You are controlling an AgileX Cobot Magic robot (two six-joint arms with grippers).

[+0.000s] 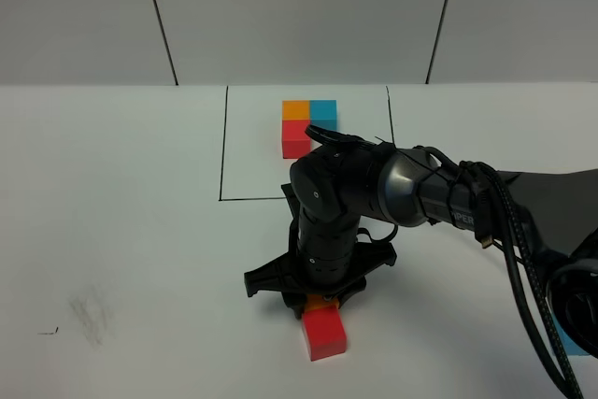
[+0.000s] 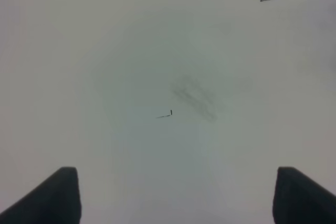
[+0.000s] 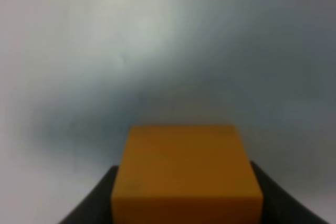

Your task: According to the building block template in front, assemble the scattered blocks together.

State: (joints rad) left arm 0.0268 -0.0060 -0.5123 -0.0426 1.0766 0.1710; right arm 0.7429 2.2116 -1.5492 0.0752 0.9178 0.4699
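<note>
Two loose cubes sit nearest me. The red cube lies on the desk, and just behind it, seemingly touching, is the orange cube, clamped between the jaws of my right gripper. Off to the left, my left gripper hangs with its jaws wide apart and holding nothing, above a grey smudge. Farthest back is the template, a black-lined frame around an L of orange, blue and red cubes.
</note>
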